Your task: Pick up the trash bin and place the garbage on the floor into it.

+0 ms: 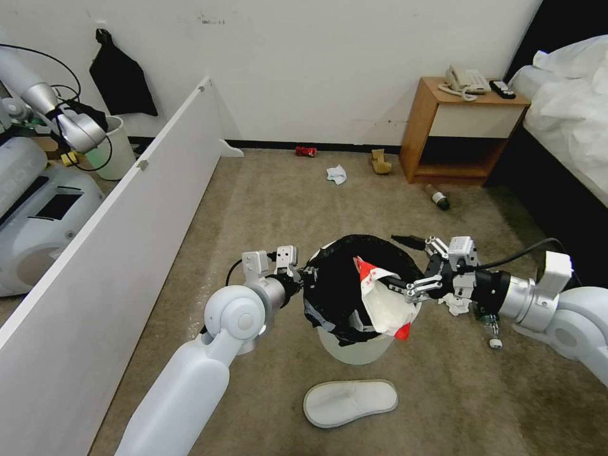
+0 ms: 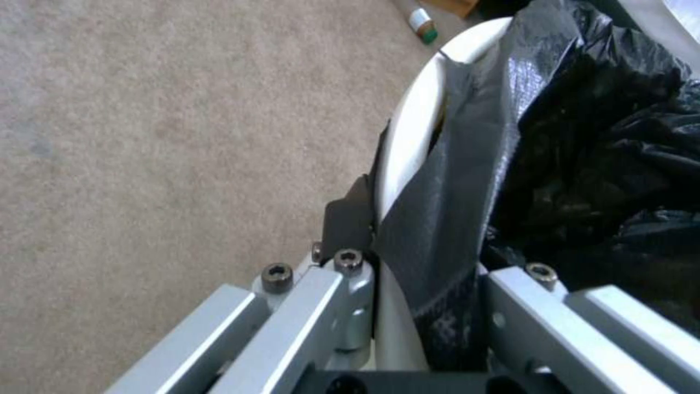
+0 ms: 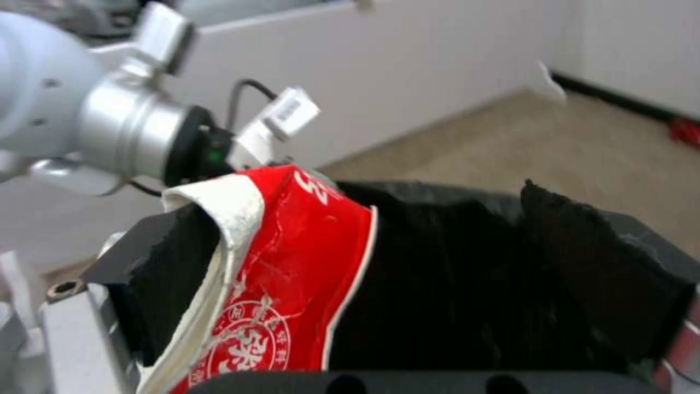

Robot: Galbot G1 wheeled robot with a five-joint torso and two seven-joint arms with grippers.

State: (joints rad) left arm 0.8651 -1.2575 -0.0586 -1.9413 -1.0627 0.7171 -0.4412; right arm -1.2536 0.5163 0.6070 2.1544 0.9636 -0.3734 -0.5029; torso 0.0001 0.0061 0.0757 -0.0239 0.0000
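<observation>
Two grippers meet at the bin point(image 1: 354, 345), which sits on the carpet point(image 1: 266, 202) near the robot. On the left, the left gripper point(image 1: 303, 278) is clamped on the bin's bag-covered rim. On the right, the right gripper point(image 1: 396, 288) has its fingers spread over the bin's mouth, the wrapper point(image 1: 380, 297) draped against one finger. One slipper point(image 1: 350, 403) lies nearer; a can point(image 1: 306, 151), tissue point(image 1: 337, 174) and bottle point(image 1: 438, 197) lie far off.
</observation>
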